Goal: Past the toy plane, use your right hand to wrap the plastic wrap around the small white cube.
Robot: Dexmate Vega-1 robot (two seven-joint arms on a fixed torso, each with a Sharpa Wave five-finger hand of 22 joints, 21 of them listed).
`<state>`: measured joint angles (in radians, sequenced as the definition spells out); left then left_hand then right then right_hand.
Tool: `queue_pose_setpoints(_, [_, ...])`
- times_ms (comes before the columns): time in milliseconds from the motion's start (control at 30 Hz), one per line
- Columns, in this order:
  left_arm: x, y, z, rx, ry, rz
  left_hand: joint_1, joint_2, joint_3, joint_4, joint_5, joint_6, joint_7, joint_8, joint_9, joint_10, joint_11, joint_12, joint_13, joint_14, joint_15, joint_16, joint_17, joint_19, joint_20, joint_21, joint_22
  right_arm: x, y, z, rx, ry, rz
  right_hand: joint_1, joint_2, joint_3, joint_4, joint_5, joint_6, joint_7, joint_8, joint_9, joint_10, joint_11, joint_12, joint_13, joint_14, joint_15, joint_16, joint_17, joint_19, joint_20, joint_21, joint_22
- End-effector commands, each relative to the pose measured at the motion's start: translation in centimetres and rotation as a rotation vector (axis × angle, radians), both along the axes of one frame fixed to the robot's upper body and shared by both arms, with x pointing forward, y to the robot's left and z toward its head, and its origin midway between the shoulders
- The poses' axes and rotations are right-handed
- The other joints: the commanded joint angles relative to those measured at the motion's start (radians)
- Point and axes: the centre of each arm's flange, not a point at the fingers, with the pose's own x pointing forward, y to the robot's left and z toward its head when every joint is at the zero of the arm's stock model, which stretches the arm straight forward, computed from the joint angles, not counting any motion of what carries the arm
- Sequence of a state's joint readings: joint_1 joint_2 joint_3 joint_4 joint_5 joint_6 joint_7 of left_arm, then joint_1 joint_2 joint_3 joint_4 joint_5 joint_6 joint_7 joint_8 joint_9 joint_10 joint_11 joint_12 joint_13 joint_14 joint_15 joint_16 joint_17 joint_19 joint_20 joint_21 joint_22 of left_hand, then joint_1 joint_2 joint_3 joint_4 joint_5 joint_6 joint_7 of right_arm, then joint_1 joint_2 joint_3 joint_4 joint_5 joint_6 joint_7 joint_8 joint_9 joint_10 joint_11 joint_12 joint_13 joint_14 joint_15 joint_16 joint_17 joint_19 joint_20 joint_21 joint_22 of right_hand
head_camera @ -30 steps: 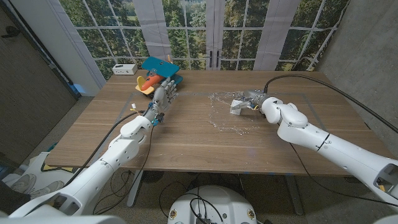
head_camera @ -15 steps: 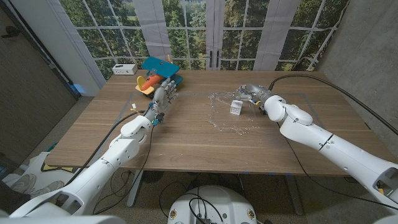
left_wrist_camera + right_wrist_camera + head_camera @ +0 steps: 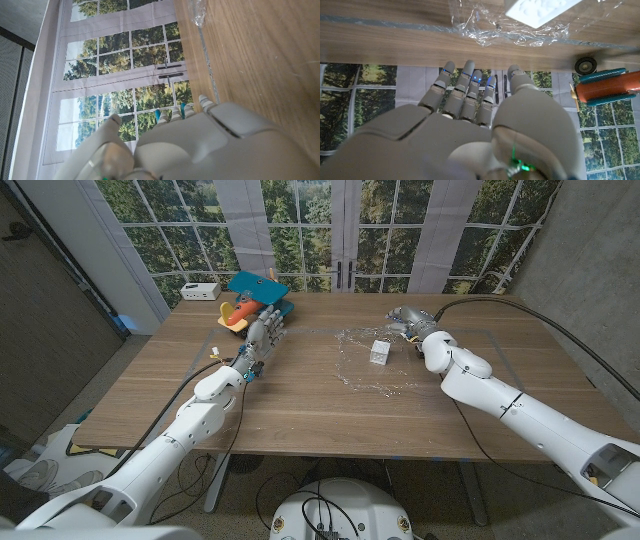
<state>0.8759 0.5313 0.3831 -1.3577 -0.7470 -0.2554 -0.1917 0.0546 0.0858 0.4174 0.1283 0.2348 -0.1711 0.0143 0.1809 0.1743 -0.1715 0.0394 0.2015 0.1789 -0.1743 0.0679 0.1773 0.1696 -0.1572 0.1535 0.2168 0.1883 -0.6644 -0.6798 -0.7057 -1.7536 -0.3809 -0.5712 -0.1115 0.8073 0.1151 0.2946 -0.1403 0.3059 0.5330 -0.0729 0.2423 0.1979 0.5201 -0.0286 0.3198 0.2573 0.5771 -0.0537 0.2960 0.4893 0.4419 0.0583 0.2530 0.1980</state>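
The small white cube (image 3: 380, 351) stands on a crumpled sheet of clear plastic wrap (image 3: 366, 366) right of the table's middle. My right hand (image 3: 407, 322) hovers just behind and to the right of the cube, fingers stretched out and apart, holding nothing. In the right wrist view, the cube (image 3: 539, 10) and the wrap (image 3: 505, 29) lie beyond my right hand's fingertips (image 3: 469, 65). The toy plane (image 3: 250, 302), blue and orange, sits at the far left. My left hand (image 3: 262, 336) stands just in front of it, fingers straight, empty.
A small white box (image 3: 201, 290) sits at the table's far left corner. The table's far edge (image 3: 400, 295) runs close behind my right hand. In the left wrist view, a corner of the wrap (image 3: 199, 12) lies beyond my left hand (image 3: 200, 145).
My right hand has let go of the cube and wrap and drawn back toward the far right. The cube now stands free on the wrap. The left arm has not moved.
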Motion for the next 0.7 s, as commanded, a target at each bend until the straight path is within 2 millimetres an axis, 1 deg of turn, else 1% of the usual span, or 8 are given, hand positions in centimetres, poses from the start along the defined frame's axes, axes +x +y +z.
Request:
queue_pose_setpoints(33, [-0.2, 0.1, 0.0, -0.003, 0.001, 0.012, 0.004, 0.012, -0.007, 0.000, 0.002, -0.114, -0.004, 0.003, 0.002, -0.167, 0.003, -0.003, 0.003, -0.172, -0.001, 0.003, 0.003, 0.007, 0.004, -0.001, 0.004, 2.2, 0.1, 0.4, -0.004, -0.014, -0.081, 0.021, 0.016, 0.000, -0.001, -0.007, 0.014, -0.003, 0.004, 0.004, 0.012, -0.007, 0.011, 0.005, 0.004, -0.088, 0.007, 0.006, 0.008, -0.013, 0.008, 0.003])
queue_pose_setpoints(333, [-0.3, 0.1, 0.1, -0.005, 0.001, 0.016, 0.004, 0.012, -0.008, 0.000, 0.002, -0.115, -0.003, 0.003, 0.002, -0.167, 0.003, -0.003, 0.003, -0.171, -0.001, 0.002, 0.003, 0.006, 0.005, -0.001, 0.004, 3.6, -0.3, 0.3, -0.062, 0.026, -0.134, 0.018, 0.004, -0.016, -0.001, -0.021, 0.031, -0.005, 0.006, 0.005, 0.019, -0.006, 0.017, 0.010, 0.004, -0.082, 0.010, 0.008, 0.006, -0.008, 0.008, 0.003])
queue_pose_setpoints(367, [-0.3, 0.0, 0.1, -0.004, 0.001, 0.017, 0.004, 0.012, -0.008, 0.000, 0.002, -0.115, -0.003, 0.003, 0.002, -0.167, 0.002, -0.003, 0.003, -0.172, -0.002, 0.002, 0.003, 0.007, 0.005, -0.001, 0.004, 3.8, -0.4, 0.3, -0.069, 0.029, -0.143, 0.015, -0.001, -0.021, 0.000, -0.023, 0.034, -0.004, 0.006, 0.005, 0.020, -0.005, 0.018, 0.011, 0.005, -0.079, 0.010, 0.007, 0.005, -0.004, 0.008, 0.003])
queue_pose_setpoints(467, [-0.2, 0.0, 0.1, -0.007, 0.003, 0.020, 0.004, 0.012, -0.008, 0.000, 0.002, -0.116, -0.004, 0.002, 0.002, -0.167, 0.002, -0.003, 0.003, -0.172, -0.002, 0.002, 0.003, 0.006, 0.005, -0.002, 0.004, 4.3, -0.6, 0.2, -0.078, 0.040, -0.159, 0.005, -0.004, -0.030, 0.007, -0.029, 0.053, -0.002, 0.011, 0.006, 0.024, -0.002, 0.021, 0.013, 0.007, -0.079, 0.009, 0.005, 0.001, -0.002, 0.007, 0.003])
queue_pose_setpoints(500, [-0.2, 0.1, 0.1, -0.006, 0.004, 0.023, 0.004, 0.012, -0.008, 0.000, 0.002, -0.115, -0.004, 0.002, 0.002, -0.168, 0.003, -0.003, 0.003, -0.172, -0.002, 0.002, 0.003, 0.006, 0.005, -0.002, 0.004, 4.4, -0.6, 0.1, -0.081, 0.044, -0.165, 0.003, -0.004, -0.032, 0.008, -0.031, 0.061, 0.000, 0.012, 0.006, 0.033, 0.003, 0.025, 0.014, 0.012, -0.078, 0.011, 0.005, 0.000, -0.002, 0.007, 0.003])
queue_pose_setpoints(600, [-0.1, 0.2, 0.1, -0.009, 0.009, 0.030, 0.004, 0.012, -0.008, 0.000, 0.002, -0.116, -0.003, 0.002, 0.002, -0.168, 0.002, -0.003, 0.003, -0.173, -0.002, 0.002, 0.003, 0.005, 0.005, -0.002, 0.004, 4.9, -0.7, -0.2, -0.127, 0.053, -0.203, 0.003, -0.003, -0.035, 0.009, -0.035, 0.093, -0.001, 0.022, 0.006, 0.040, 0.005, 0.029, 0.016, 0.022, -0.079, 0.013, 0.003, 0.000, -0.001, 0.008, 0.003])
queue_pose_setpoints(700, [0.0, 0.2, 0.1, -0.008, 0.010, 0.029, 0.004, 0.012, -0.008, 0.000, 0.002, -0.116, -0.003, 0.002, 0.002, -0.168, 0.002, -0.003, 0.003, -0.172, -0.002, 0.002, 0.003, 0.005, 0.005, -0.002, 0.004, 5.3, -0.9, -0.5, -0.152, 0.071, -0.228, 0.007, -0.004, -0.037, 0.006, -0.037, 0.097, -0.004, 0.022, 0.007, 0.049, 0.002, 0.033, 0.018, 0.026, -0.084, 0.014, 0.001, 0.002, -0.005, 0.009, 0.003])
